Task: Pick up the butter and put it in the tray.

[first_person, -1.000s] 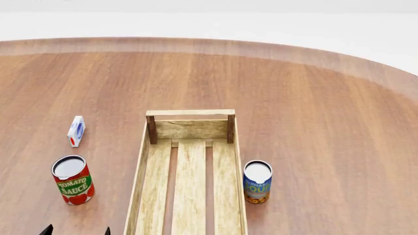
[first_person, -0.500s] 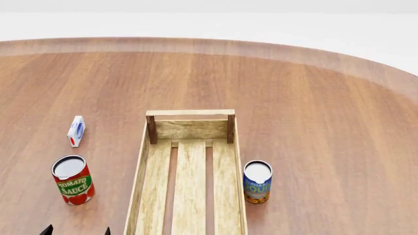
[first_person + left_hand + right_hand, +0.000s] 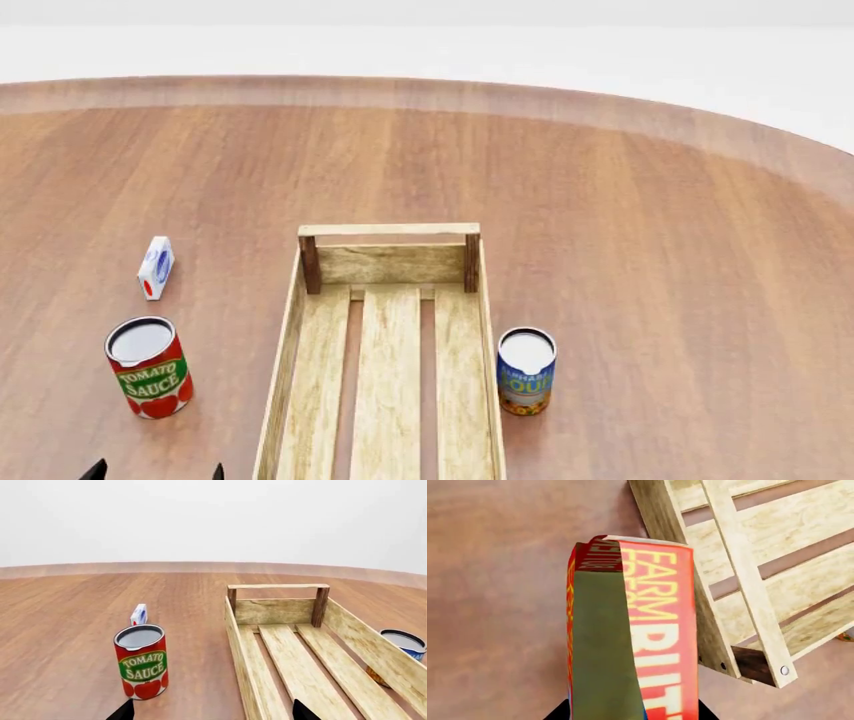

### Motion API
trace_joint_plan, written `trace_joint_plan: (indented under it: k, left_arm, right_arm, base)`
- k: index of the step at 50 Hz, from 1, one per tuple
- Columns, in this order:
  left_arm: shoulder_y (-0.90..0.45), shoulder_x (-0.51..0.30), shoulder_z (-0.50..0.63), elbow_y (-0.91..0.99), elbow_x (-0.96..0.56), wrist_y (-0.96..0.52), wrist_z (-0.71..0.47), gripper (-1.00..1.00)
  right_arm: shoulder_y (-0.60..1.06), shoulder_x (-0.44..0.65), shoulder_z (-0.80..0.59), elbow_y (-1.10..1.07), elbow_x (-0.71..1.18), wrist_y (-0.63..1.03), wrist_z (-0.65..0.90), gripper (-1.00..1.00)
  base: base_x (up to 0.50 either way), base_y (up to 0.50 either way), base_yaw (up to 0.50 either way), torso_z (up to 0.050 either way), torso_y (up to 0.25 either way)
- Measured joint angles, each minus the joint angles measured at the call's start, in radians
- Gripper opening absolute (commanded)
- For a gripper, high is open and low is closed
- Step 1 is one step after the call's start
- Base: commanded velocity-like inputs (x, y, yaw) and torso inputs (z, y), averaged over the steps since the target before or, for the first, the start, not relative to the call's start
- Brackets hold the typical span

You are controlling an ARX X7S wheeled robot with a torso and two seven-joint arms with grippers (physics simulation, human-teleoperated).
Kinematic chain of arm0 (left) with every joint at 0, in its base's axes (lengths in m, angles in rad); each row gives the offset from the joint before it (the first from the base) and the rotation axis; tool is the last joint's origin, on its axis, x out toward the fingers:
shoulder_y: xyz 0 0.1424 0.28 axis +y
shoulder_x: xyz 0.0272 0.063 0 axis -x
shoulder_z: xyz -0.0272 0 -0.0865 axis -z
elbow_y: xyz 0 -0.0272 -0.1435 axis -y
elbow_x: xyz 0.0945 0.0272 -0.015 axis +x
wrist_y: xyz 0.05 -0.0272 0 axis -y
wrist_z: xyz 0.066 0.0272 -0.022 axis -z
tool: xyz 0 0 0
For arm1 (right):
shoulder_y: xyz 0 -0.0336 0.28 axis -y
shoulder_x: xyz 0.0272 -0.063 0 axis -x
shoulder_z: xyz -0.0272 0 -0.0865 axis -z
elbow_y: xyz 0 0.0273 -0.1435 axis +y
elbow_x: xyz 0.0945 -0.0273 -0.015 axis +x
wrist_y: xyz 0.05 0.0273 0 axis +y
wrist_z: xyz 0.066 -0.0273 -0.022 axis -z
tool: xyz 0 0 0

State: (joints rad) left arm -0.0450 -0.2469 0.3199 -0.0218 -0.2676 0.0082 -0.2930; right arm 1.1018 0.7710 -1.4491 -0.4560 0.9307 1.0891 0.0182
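Note:
The butter [image 3: 657,630], a red-orange carton with yellow and white lettering, fills the right wrist view. My right gripper [image 3: 632,715] is shut on it, a dark fingertip showing on each side. It hangs over the table just outside the tray's side rail [image 3: 662,517], near a dark corner post. The butter and the right gripper are out of the head view. The tray [image 3: 387,231] is a long light-wood slatted crate lying in the middle of the table. My left gripper [image 3: 155,472] stands open at the near left, with nothing between its fingers [image 3: 123,711], beside the tray [image 3: 277,586].
A tomato sauce can [image 3: 148,366] stands left of the tray, just ahead of the left gripper. A small white carton [image 3: 156,267] stands further back. A blue soup can [image 3: 526,371] stands close to the tray's right side. The round wooden table's [image 3: 641,200] edge curves behind.

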Motion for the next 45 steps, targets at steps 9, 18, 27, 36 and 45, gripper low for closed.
trace_joint_plan:
  k: [9, 18, 27, 36, 45]
  left_arm:
    - [0.000, -0.002, 0.003, -0.003, -0.004, 0.002, -0.002, 1.00]
    - [-0.001, -0.003, 0.006, -0.009, -0.006, 0.008, -0.003, 1.00]
    - [-0.004, -0.004, 0.010, -0.017, -0.007, 0.012, -0.005, 1.00]
    - [-0.006, -0.006, 0.014, -0.020, -0.008, 0.013, -0.008, 1.00]
    - [-0.008, -0.009, 0.017, -0.017, -0.011, 0.010, -0.011, 1.00]
  right_arm:
    - [0.045, 0.040, 0.074, -0.089, 0.120, 0.084, 0.071, -1.00]
    - [0.082, 0.074, 0.140, -0.143, 0.233, 0.141, 0.133, -1.00]
    - [0.111, 0.111, 0.201, -0.130, 0.313, 0.150, 0.157, -1.00]
    - [0.123, 0.119, 0.257, -0.040, 0.358, 0.130, 0.187, -1.00]
    - [0.125, 0.106, 0.287, 0.046, 0.367, 0.104, 0.201, -1.00]
  base:
    - [0.00, 0.00, 0.00, 0.000, 0.000]
    - [0.00, 0.00, 0.00, 0.000, 0.001]
    - [0.00, 0.00, 0.00, 0.000, 0.000]
    - [0.00, 0.00, 0.00, 0.000, 0.001]
    - [0.00, 0.00, 0.00, 0.000, 0.001]
